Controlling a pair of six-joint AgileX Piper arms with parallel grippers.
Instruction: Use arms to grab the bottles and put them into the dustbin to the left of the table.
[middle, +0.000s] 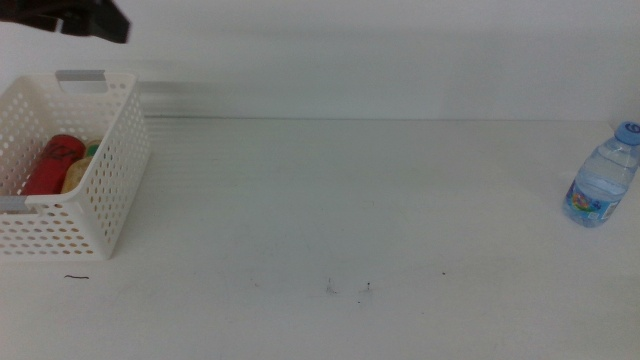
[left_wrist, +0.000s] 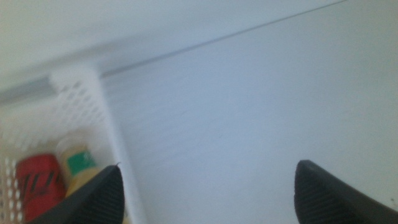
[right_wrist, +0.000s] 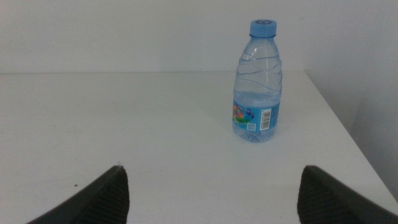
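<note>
White table (middle: 330, 210), two bottles binned, one water bottle waiting.

Nearest us, the right gripper (right_wrist: 211, 193) hangs empty, jaws spread wide, facing the upright water bottle (middle: 603, 175) near the table's 3 o'clock edge. At 9 o'clock the dustbin (middle: 110, 190) holds the red bottle (middle: 55, 163) and yellow tea bottle (middle: 80, 172). Farther, at 10 o'clock, our left gripper (left_wrist: 208, 193) hovers above the bin, jaws apart and empty. We judge the next move is to reach and close on the water bottle. The left arm is cropped and blurred; the tea bottle is mostly hidden.
</note>
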